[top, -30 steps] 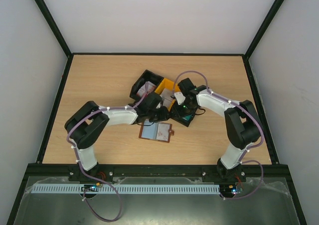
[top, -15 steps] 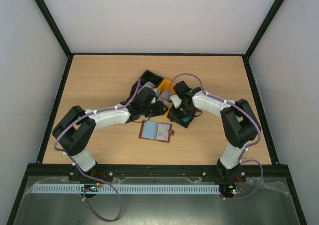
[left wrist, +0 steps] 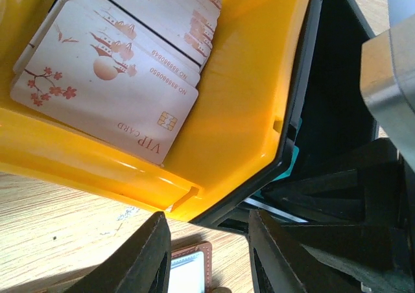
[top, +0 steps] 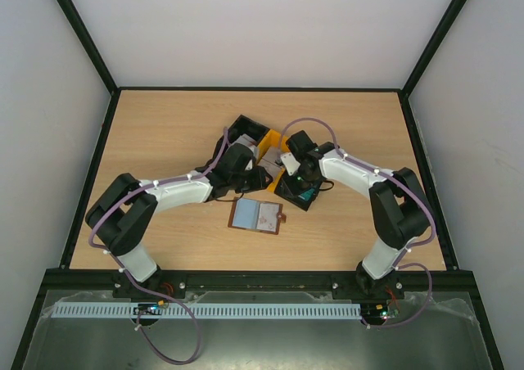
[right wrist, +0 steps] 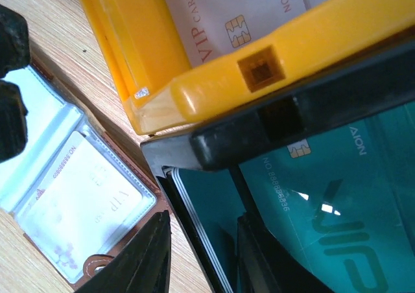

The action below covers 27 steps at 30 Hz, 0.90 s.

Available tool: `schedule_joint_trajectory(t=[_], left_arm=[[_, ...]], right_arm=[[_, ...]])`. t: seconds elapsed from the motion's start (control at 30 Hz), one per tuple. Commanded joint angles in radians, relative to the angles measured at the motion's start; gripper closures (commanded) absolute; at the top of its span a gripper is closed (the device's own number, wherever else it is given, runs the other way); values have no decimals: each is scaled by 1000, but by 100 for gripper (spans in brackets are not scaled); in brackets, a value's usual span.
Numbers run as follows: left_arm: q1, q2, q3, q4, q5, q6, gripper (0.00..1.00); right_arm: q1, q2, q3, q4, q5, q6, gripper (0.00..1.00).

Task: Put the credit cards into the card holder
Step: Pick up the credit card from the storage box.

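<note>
We find the cards in three stacks. The white cards (left wrist: 110, 79), printed with pink blossom, lie fanned in the yellow bin (left wrist: 246, 98). The teal cards (right wrist: 324, 196) lie in the right-hand black bin (right wrist: 279, 118), which touches the yellow one. All are thin, stiff, glossy plastic rectangles. We judge them light and slippery, best lifted one at a time by an exposed edge or corner, since a neighbouring card may slide along with the one taken.

The holder (top: 256, 216) lies open and flat on the wooden counter (top: 164, 141), just on the near side of the bins. It has a brown leather rim and pale, soft pockets, one of which holds a white card. The pockets look limp, so we judge the holder may shift when a card is pushed in.

The left end effector (left wrist: 207, 254) hangs over the yellow bin's near corner, partly open, with nothing between its fingers. The right end effector (right wrist: 202, 254) stands partly open astride the black bin's wall and the edge of the teal stack. We cannot tell whether it pinches a card.
</note>
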Motion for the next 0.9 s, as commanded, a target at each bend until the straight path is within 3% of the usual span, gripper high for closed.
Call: schedule_joint_trajectory(t=[0.0,0.17,0.4,0.5,0.67,0.87], left_arm=[[7,0,-19,-9,-4,13,65],[9,7,-19,-7,-3,14,65],[12,14,-22,-5,2,17,65],[15,17,-23,-2,9,18,65],[16,17,-24,0,12,19,65],[17,12,-24,-6,5,23,65]], right_arm=[[5,-20,-5,-29,34,-2,72],[5,-3,-28,-15,62,2,53],[22,36,-31,-20,89,-1,51],[24,13,-29,-22,79,-5,57],[25,-44,-31,-28,52,-18,79],[25,-60,-32,-29,69,-20,87]])
